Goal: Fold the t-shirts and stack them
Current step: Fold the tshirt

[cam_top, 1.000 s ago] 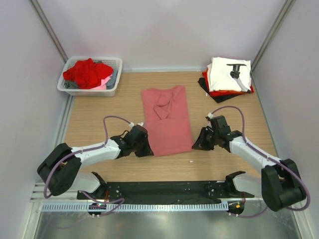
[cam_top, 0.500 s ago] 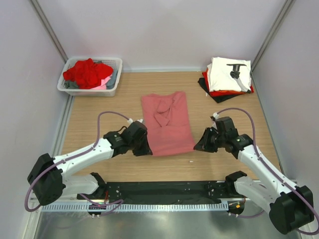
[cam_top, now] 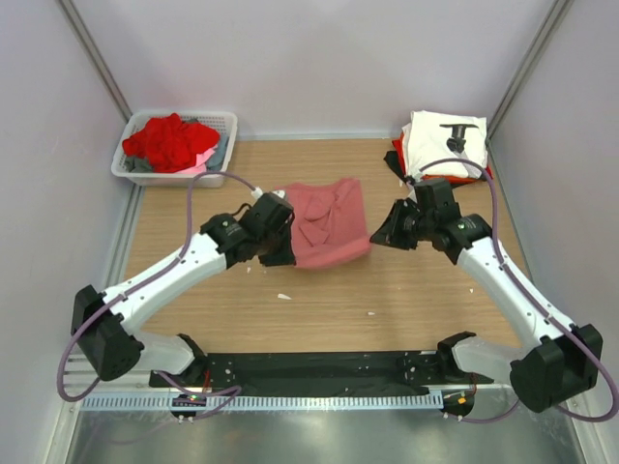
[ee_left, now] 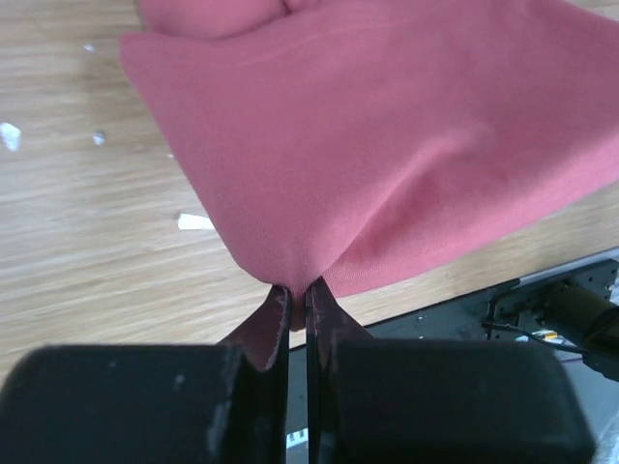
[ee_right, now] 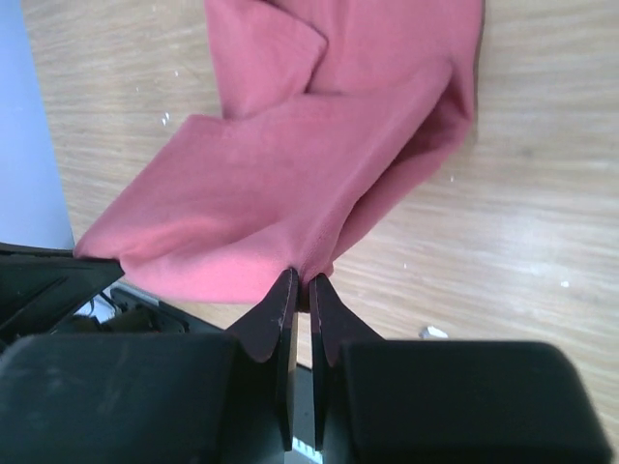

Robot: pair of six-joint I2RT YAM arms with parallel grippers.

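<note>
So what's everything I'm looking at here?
salmon-pink t-shirt: one, pink, mid-table, near edge held up
folded t-shirts: one stack, white on top, red and black under, far right corner
basket: one, white, far left corner
loose clothes: one heap, mostly red, in the basket
scraps: a few, white, on the table
table: one, light wood, under everything
left gripper: one, black, shut on the t-shirt's corner
right gripper: one, black, shut on its other corner

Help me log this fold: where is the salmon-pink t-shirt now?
Top view: the salmon-pink t-shirt is in the middle of the table, its near corners pinched by the left gripper and the right gripper.
</note>
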